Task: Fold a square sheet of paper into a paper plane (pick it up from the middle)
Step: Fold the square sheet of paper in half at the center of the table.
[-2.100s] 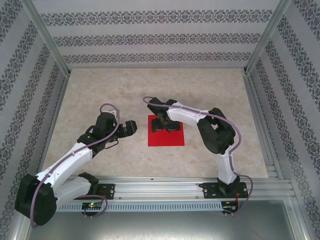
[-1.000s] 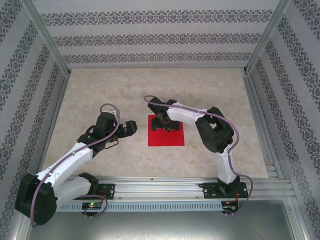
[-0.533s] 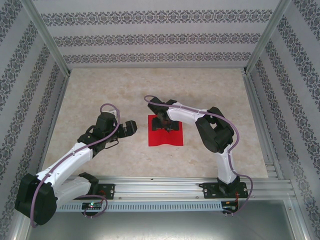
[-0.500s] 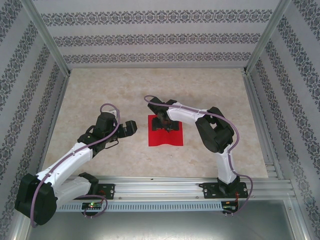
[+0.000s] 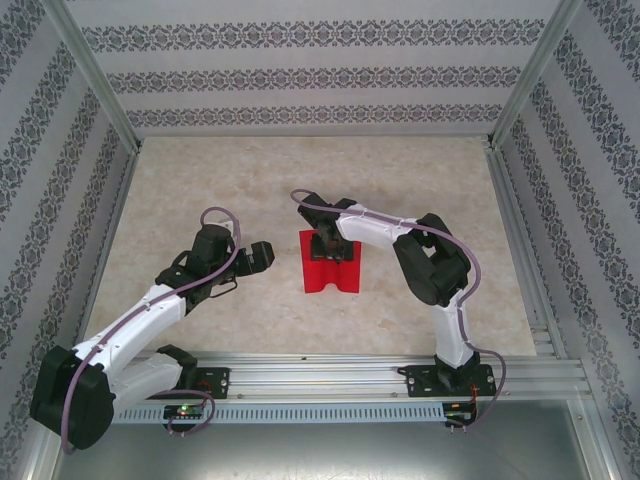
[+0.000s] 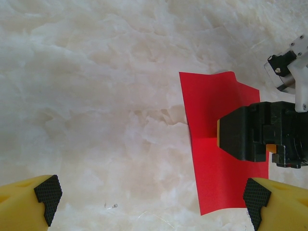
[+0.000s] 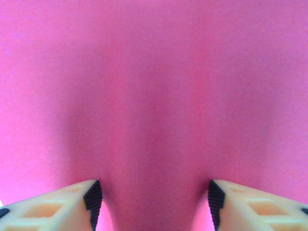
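**Item 1: square sheet of paper** (image 5: 330, 270). Red, lying on the bench (image 5: 200, 180) at the centre of the top view. It is gathered in from left and right, with a hump running from top to bottom of the frame.

**Item 2: right claw** (image 5: 333, 248). Set down on the upper middle of the sheet. In its wrist view the pads (image 7: 92, 198) stand part-way apart on either side of the raised ridge, which runs straight up the frame between them. I judge the ridge not yet pinched.

**Item 3: left claw** (image 5: 262, 256). Jaws wide apart, holding nothing, left of the sheet and clear of it.

**Governing relation.** The ridge's long axis lies square across the right claw's closing line. I would have the right arm finish the pinch and lift.
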{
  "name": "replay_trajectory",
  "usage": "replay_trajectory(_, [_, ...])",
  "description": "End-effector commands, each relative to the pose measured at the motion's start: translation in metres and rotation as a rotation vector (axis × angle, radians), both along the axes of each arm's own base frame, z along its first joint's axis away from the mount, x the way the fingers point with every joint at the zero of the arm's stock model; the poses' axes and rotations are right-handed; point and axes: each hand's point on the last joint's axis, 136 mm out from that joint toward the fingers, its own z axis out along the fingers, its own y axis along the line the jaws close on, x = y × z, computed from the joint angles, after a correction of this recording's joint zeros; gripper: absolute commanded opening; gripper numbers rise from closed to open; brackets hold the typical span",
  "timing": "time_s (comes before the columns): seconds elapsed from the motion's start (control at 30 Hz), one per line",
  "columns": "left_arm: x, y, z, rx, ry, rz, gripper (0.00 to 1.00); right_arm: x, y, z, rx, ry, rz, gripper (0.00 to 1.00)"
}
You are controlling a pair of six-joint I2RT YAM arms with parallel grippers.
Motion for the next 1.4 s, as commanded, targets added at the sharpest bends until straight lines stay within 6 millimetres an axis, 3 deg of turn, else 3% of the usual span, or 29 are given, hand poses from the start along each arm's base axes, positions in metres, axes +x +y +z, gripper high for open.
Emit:
replay_trajectory(0.0, [0.005,0.003,0.009,-0.007,-0.005,0.022,1.0,-0.001,0.0,0.015,0.042,-0.012,-0.004,0.56])
replay_trajectory(0.1, [0.006,0.002,0.009,-0.007,-0.001,0.021,1.0,0.0,-0.004,0.022,0.059,-0.022,-0.027,0.45])
replay_trajectory(0.2, [0.006,0.003,0.009,-0.004,0.0,0.02,1.0,0.0,-0.007,0.024,0.083,-0.027,-0.042,0.39])
replay_trajectory(0.4, [0.005,0.003,0.007,-0.003,0.007,0.02,1.0,0.0,-0.005,0.034,0.134,-0.039,-0.048,0.36])
replay_trajectory(0.53, [0.006,0.001,0.009,-0.009,0.008,0.019,1.0,0.003,0.013,0.061,0.29,-0.067,-0.046,0.35])
replay_trajectory(0.73, [0.007,-0.001,0.012,-0.015,0.008,0.013,1.0,0.017,0.041,0.12,0.728,-0.151,-0.099,0.37])
replay_trajectory(0.8, [0.008,-0.001,0.012,-0.022,0.008,0.015,1.0,0.021,0.042,0.126,0.832,-0.163,-0.123,0.37])
replay_trajectory(0.9, [0.009,-0.005,0.013,-0.04,0.009,0.009,1.0,0.025,0.038,0.11,0.87,-0.142,-0.17,0.38])
replay_trajectory(1.13, [0.01,-0.013,0.013,-0.06,0.026,-0.026,1.0,0.019,0.022,0.048,0.804,-0.097,-0.246,0.41])
replay_trajectory(1.27, [0.009,-0.015,0.012,-0.058,0.034,-0.039,1.0,0.011,0.007,0.029,0.74,-0.069,-0.239,0.48])
replay_trajectory(1.37, [0.01,-0.017,0.011,-0.068,0.036,-0.044,1.0,0.003,0.004,0.026,0.705,-0.049,-0.185,0.54])
